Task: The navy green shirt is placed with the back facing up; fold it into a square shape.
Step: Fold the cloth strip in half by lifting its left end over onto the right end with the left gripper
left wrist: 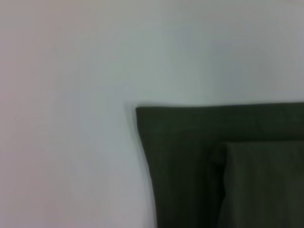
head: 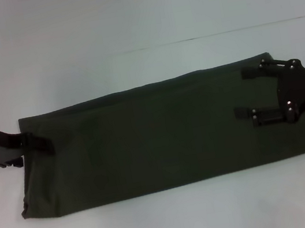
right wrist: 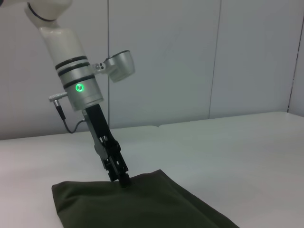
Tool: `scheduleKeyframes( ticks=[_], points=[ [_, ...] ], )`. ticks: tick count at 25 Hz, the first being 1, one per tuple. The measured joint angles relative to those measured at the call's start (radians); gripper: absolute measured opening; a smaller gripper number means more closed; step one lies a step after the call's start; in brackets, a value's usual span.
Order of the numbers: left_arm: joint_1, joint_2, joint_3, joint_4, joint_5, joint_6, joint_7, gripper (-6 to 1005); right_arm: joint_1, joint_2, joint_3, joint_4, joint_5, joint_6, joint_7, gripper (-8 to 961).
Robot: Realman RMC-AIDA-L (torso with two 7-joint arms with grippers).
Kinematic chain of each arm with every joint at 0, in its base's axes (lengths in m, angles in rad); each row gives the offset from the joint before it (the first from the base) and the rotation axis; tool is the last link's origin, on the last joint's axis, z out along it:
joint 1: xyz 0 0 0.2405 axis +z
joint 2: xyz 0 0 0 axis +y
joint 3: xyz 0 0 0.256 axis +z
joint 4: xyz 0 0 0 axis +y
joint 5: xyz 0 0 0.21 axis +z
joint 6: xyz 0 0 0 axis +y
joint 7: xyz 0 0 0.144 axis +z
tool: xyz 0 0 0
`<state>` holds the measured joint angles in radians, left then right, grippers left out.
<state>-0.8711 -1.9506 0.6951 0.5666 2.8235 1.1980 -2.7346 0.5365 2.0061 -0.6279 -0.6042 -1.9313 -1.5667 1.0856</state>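
Note:
The navy green shirt (head: 156, 137) lies on the white table as a long, plain olive strip running left to right. My left gripper (head: 43, 145) is at the strip's left end. One dark finger lies on top of the cloth, and in the right wrist view the left gripper (right wrist: 124, 181) comes to a point pinched on the shirt's (right wrist: 142, 204) edge. My right gripper (head: 240, 93) hovers over the strip's right end, open, its two fingers spread wide above the cloth with nothing between them. The left wrist view shows a corner of the shirt (left wrist: 190, 161) with a folded layer on it.
The white table (head: 126, 25) stretches around the shirt on all sides, with a seam line (head: 215, 35) across its far part. A pale panelled wall (right wrist: 190, 57) stands behind the table.

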Motion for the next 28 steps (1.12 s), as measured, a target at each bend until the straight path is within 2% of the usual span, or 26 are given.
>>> scheduleKeyframes(
  ticks=[28],
  points=[
    [-0.011, -0.002, 0.027, -0.029, 0.006, -0.036, -0.010, 864, 0.008, 0.002, 0.005, -0.002, 0.006, -0.002, 0.001, 942]
  ],
)
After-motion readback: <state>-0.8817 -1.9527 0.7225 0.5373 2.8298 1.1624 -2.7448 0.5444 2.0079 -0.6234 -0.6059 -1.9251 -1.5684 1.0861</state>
